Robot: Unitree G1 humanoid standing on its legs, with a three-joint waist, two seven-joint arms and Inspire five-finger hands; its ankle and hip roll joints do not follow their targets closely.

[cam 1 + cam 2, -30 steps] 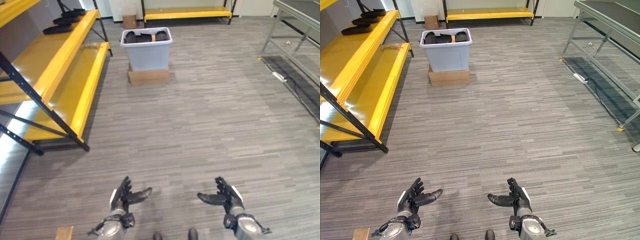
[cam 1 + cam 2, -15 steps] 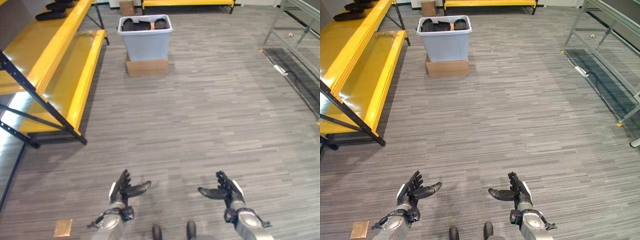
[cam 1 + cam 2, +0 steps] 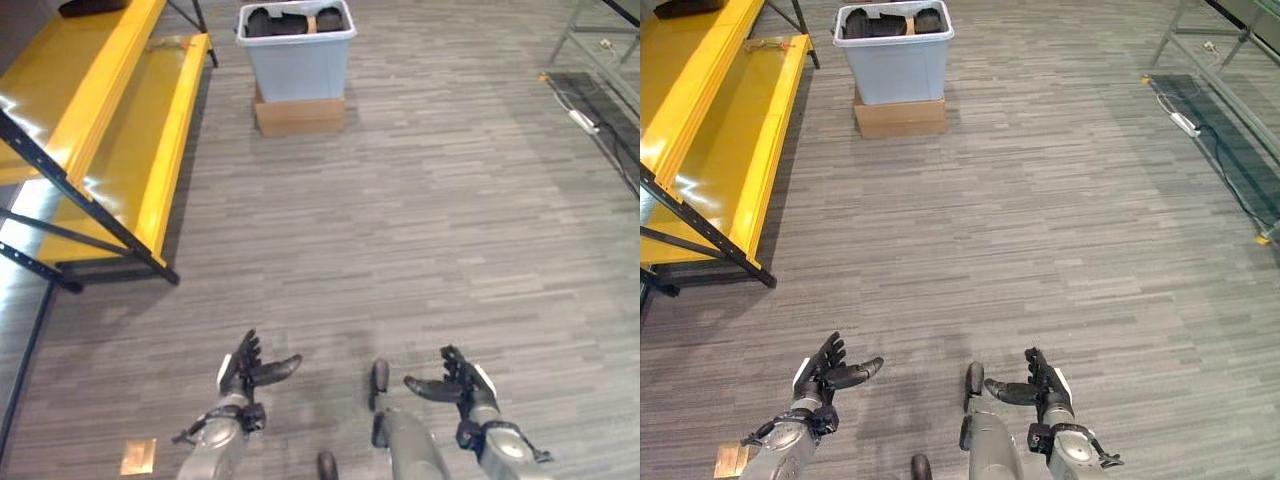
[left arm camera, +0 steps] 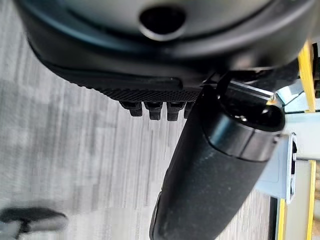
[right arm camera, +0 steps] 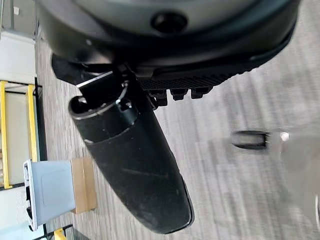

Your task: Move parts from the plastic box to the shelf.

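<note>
- Both robot hands are empty: the left robot hand [image 3: 243,372] and the right robot hand [image 3: 462,385] hang low over the floor [image 3: 430,220], fingers straight and spread, thumbs pointing toward each other, gripping nothing.
- Nothing lies within reach of either palm; bare grey floor stretches ahead of them.
- Well ahead stands the box [image 3: 297,50], pale blue-grey plastic, set on a flat cardboard carton [image 3: 299,113].
- Several dark parts [image 3: 282,20] lie inside the box, up near its rim, so plenty of the job is left.
- Off to the robot's left runs the yellow shelf [image 3: 110,130], with dark frame legs; its lower boards look bare from here.
- Three dark parts rest on the upper board at the far end, which I take as pieces already delivered, though I cannot be certain.
- My guess is the robot is between trips, with no load, and has to close the gap to the box before it can pick the next part.
</note>
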